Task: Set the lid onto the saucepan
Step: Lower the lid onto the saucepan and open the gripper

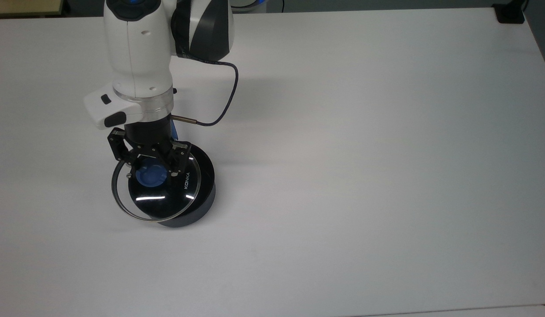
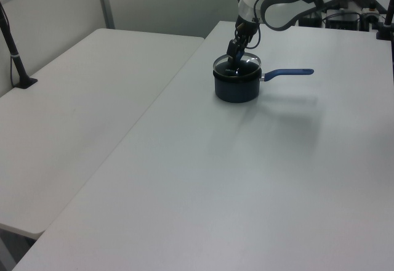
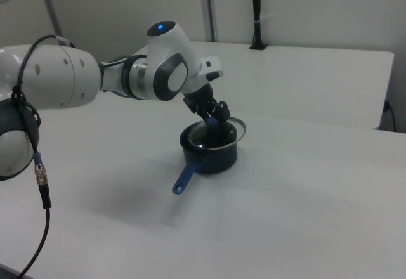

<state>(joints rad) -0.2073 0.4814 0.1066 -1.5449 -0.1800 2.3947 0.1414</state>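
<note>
We count one saucepan point(image 1: 201, 199) with one blue handle point(image 2: 288, 72), one glass lid point(image 1: 157, 193) bearing one blue knob point(image 1: 150, 176), one claw point(image 1: 149, 164), two white surfaces point(image 2: 258, 178).

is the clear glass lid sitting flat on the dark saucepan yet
Not yet: the clear glass lid overhangs the dark saucepan toward the top view's left, gripper clamping its blue knob.
</note>
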